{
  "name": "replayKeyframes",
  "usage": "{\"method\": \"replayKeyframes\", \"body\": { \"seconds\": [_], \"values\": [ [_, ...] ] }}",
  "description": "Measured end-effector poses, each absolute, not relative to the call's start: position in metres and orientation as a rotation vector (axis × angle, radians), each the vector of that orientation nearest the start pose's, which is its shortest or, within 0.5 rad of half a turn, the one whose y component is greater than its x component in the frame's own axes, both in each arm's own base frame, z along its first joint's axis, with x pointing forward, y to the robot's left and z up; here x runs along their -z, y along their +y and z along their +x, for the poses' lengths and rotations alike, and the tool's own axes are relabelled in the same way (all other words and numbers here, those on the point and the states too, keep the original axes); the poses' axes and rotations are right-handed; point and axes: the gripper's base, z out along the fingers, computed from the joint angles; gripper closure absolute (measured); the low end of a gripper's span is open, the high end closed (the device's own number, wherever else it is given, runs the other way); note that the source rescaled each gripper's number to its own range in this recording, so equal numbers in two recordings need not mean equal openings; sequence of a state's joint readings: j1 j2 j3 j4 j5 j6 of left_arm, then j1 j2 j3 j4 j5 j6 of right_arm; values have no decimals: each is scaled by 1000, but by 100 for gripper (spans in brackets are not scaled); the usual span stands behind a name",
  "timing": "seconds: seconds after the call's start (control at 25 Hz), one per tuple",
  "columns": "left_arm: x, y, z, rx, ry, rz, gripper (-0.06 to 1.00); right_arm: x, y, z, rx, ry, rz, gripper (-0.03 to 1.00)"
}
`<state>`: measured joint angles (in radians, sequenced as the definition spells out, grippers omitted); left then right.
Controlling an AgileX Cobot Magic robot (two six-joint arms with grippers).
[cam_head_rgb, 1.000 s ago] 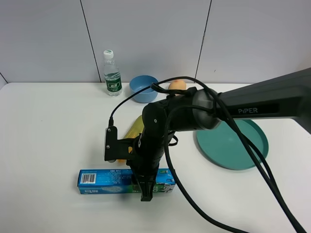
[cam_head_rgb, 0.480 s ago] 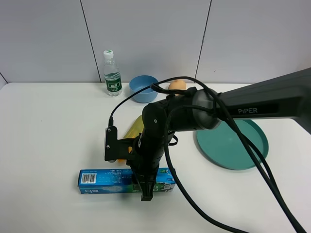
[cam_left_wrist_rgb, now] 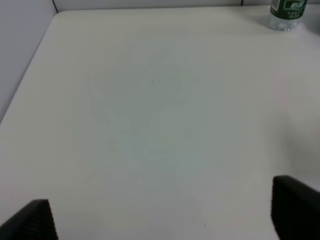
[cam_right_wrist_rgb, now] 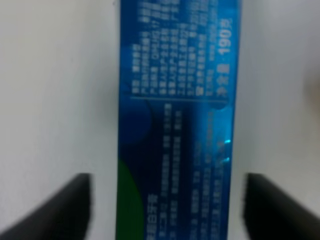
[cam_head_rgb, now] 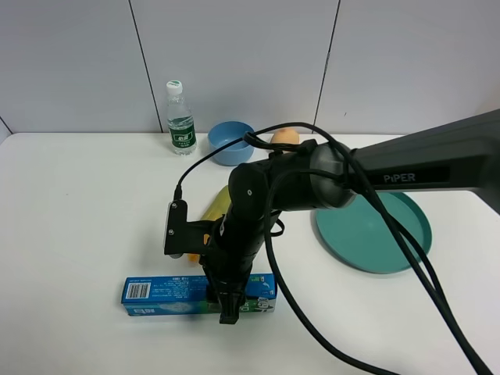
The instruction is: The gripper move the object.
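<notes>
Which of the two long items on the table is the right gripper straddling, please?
The blue toothpaste box: the open right gripper has a finger either side. The yellow corn cob lies behind the arm.

the long thin blue cardboard box point(cam_head_rgb: 168, 293) with green and white print lies flat on the white table top point(cam_head_rgb: 78, 203), near the front edge. its long side runs left to right, and the end with the barcode is on the left. the big black robot gripper point(cam_head_rgb: 229, 311) with dark fingers point(cam_right_wrist_rgb: 65, 210) points straight down over the right part of the box. one finger stands on each side of the box (a strip of white table shows between each finger and the box), so the jaws are apart and not squeezing it.
</notes>
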<state>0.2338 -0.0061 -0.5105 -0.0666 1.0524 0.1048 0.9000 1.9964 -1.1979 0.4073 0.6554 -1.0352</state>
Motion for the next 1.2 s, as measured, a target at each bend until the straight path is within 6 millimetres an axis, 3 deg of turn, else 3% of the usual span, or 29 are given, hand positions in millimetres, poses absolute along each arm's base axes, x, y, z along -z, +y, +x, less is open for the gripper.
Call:
{"method": "replayKeyframes", "body": {
  "seconds": [0.08,0.16,0.32,0.44,0.76,1.04,1.2],
  "values": [
    [-281,-7,-5,-136,2016,-127,-6,-132,310,217,-394,1985,-2105,20],
    [-281,-7,-5,-136,2016,-127,-6,-132,310,217,-396,1986,-2102,8],
    [-281,-7,-5,-136,2016,-127,-6,-135,310,217,-397,1983,-2094,3],
    [-281,-7,-5,-136,2016,-127,-6,-153,310,216,-422,2003,-2012,3],
    [-281,-7,-5,-136,2016,-127,-6,-258,292,201,-532,1987,-1642,3],
    [-281,-7,-5,-136,2016,-127,-6,-364,252,179,-567,1731,-1270,3],
    [-281,-7,-5,-136,2016,-127,-6,-401,228,171,-497,1593,-1127,3]
  ]
}}
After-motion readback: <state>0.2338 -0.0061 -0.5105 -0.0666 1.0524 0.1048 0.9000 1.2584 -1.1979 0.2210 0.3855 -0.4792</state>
